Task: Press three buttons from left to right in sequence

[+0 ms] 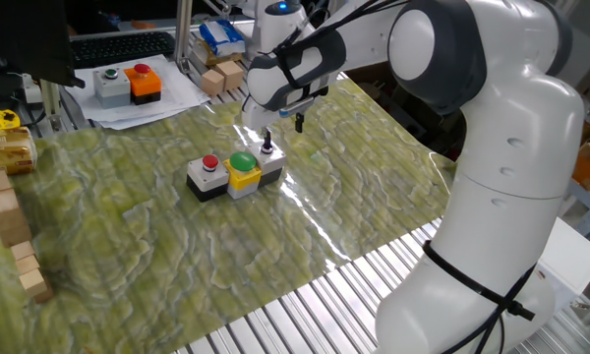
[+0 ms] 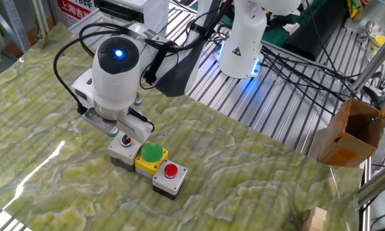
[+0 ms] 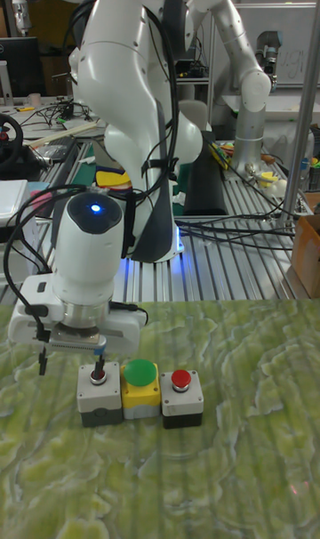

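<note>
The three buttons sit joined in a row on the green mat: a grey box with a red button (image 1: 208, 167), a yellow box with a big green button (image 1: 243, 165) and an end box with a small button (image 1: 269, 160). My gripper (image 1: 283, 133) hangs over that end box, open. One finger (image 3: 98, 362) stands with its tip on the small button (image 3: 99, 377), and the other finger (image 3: 42, 361) hangs free beside the row. In the tall fixed view the green button (image 3: 141, 372) and the red button (image 3: 181, 379) lie uncovered to the right of the pressed one.
A separate grey box with a green button (image 1: 108, 82) and an orange box with a red button (image 1: 144, 82) stand on paper at the far back. Wooden blocks (image 1: 8, 231) line one table edge. A cardboard box (image 2: 351, 131) and a second robot's base (image 2: 242, 45) stand off the mat.
</note>
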### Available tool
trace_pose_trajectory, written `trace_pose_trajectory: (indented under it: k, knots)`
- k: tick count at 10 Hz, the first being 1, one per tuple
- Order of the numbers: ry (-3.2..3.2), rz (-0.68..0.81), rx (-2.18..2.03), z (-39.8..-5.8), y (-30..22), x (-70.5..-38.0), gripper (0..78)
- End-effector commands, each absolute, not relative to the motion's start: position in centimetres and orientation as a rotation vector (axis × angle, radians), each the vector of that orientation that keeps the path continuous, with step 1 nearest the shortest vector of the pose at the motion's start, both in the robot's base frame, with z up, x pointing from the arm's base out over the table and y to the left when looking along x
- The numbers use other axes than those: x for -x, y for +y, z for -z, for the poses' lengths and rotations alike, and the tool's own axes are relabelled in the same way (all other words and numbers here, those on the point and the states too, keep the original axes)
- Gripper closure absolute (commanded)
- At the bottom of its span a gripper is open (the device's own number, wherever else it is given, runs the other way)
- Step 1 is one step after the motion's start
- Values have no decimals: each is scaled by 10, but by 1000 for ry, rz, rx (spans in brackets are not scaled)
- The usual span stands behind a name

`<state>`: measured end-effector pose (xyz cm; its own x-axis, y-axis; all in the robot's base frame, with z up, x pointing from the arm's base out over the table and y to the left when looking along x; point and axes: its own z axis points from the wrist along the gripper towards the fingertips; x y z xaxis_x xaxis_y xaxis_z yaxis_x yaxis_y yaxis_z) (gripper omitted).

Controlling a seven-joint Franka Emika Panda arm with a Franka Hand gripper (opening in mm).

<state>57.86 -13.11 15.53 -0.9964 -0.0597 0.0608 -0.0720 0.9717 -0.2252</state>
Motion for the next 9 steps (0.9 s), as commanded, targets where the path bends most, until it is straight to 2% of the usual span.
trace_pose_trajectory:
  k: [1, 5, 9]
  knots:
    - [-3028, -338, -93, -209, -130, -568, 1]
    - [-3044, -330, -66, -216, -124, -569, 1]
    - [-3044, -299, 37, -247, -87, -567, 1]
